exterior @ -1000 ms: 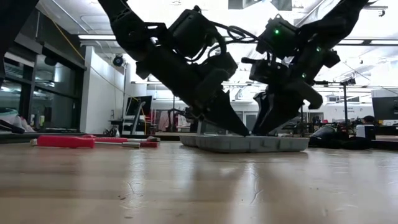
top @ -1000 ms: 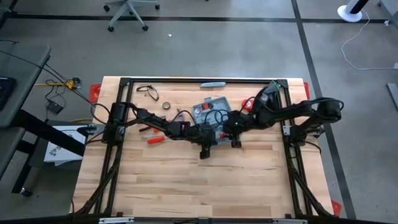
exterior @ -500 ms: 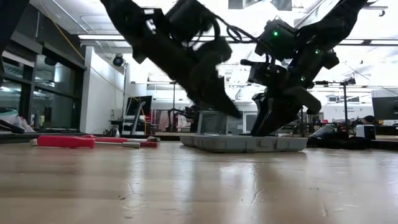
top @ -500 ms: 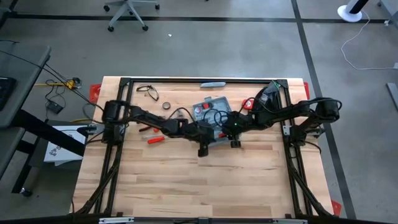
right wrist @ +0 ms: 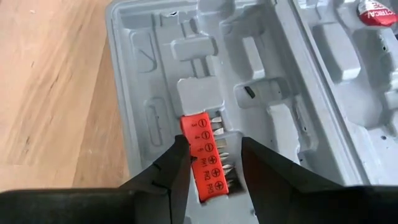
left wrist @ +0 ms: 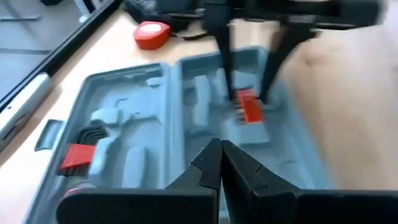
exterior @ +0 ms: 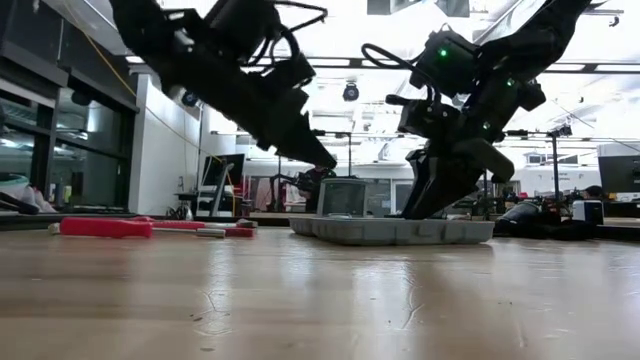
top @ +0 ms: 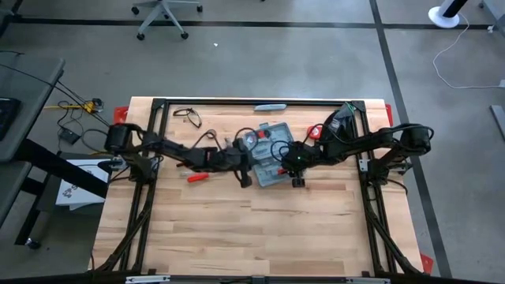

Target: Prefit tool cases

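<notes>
Two tools on the case (top: pixel 268 154): right tool (right wrist: pixel 215 163) straddles the bit holder (right wrist: pixel 209 152), unclenched; left tool (left wrist: pixel 221 163) clenched, empty, farther.

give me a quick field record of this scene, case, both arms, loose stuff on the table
case: tool case lies open and flat on the table, grey moulded insides up
in case: red bit holder in its slot; red hex key holder in the other half
right gripper: jaws open, straddling the bit holder
left gripper: jaws shut, empty, raised over the case
loose items: red-handled tool left of the case; red tape measure beyond it
</notes>
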Controlling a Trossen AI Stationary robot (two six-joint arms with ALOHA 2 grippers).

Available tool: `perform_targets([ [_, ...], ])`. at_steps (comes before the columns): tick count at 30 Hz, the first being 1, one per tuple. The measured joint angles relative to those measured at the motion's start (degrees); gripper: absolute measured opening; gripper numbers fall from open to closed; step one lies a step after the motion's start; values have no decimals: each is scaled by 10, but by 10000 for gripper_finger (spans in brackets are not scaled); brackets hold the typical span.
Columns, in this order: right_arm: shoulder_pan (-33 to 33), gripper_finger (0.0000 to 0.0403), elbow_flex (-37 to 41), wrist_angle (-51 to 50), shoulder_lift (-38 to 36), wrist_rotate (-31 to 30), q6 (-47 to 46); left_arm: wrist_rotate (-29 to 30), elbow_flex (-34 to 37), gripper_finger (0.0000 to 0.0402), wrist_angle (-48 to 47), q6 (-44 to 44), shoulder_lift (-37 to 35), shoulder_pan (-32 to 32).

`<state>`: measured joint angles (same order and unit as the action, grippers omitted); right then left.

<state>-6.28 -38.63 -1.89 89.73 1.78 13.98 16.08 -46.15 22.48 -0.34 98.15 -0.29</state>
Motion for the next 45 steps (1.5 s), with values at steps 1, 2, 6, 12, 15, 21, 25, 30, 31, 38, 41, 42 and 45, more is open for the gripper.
perform_targets([
  [1, 0, 135, -2, -3, 0, -1, 0, -6, 5, 0, 15, 0, 2, 5],
  [2, 0, 135, -7, -9, 0, -2, 0, -14, 5, 0, 25, -3, 7, 11],
  [6, 3, 135, -47, -57, 0, -19, 17, -40, 3, 0, 52, -11, 45, 28],
  [12, 5, 135, -106, -164, 0, -24, 43, -69, -24, 0, 75, -11, 102, 37],
  [15, 5, 135, -113, -180, 0, -23, 44, -72, -37, 0, 73, -10, 123, 37],
  [21, 23, 135, -115, -169, 32, -17, 44, -76, -43, 0, 72, -11, 147, 42],
  [25, 46, 135, -151, -201, 93, -42, 63, -85, -44, 0, 76, -21, 151, 47],
  [30, 53, 135, -203, -250, 141, -82, 69, -85, -43, 0, 75, -21, 153, 48],
  [31, 52, 135, -209, -257, 143, -83, 67, -86, -44, 0, 75, -21, 153, 48],
  [38, 36, 135, -247, -327, 131, -66, 39, -97, -44, 0, 74, -21, 153, 48],
  [41, 26, 135, -252, -335, 126, -38, 31, -98, -44, 0, 75, -14, 153, 48],
  [42, 21, 135, -252, -336, 126, -29, 30, -98, -44, 0, 74, -10, 153, 48],
  [45, 10, 135, -252, -339, 127, -2, 28, -98, -44, 0, 75, -9, 153, 48],
])
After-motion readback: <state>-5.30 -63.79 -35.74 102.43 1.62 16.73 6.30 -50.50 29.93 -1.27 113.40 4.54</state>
